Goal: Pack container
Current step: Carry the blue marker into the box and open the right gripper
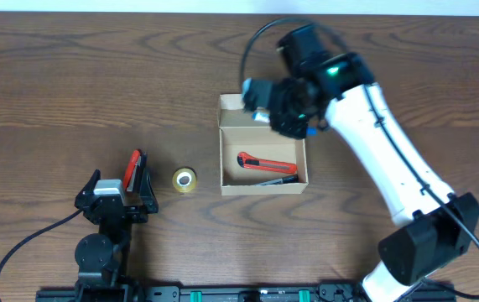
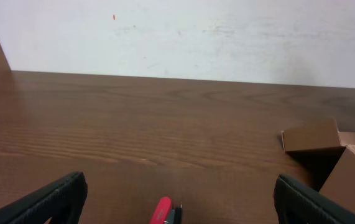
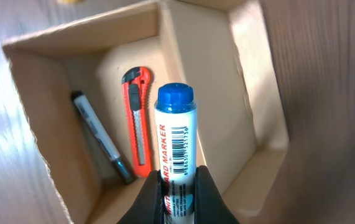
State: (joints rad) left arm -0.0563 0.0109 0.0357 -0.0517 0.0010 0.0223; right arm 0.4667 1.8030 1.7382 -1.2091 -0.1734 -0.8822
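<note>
- Over the far end of the open box, the right hand [image 3: 177, 194] is clenched on the lower barrel of a blue-capped whiteboard marker [image 3: 176, 134], cap pointing down toward the inside.
- Directly beneath the marker, the container [image 3: 255, 87] sits mid-surface with its flap folded back. A red utility knife [image 3: 137, 124] and a black pen [image 3: 99, 140] already lie side by side on its floor.
- By my reading, the step in hand is dropping in the marker: it is carried and aimed, not yet let go.
- Next, the move calls for lowering the marker into the free strip beside the knife, clear of the walls, then parting the fingers.
- Farther out, a yellow tape roll [image 1: 184, 179] waits on the surface [image 1: 71, 84] just left of the box.
- Beyond it, the left hand [image 1: 120, 180] rests spread wide, grasping nothing, with a red-and-black tool [image 1: 135, 168] by its fingers.
</note>
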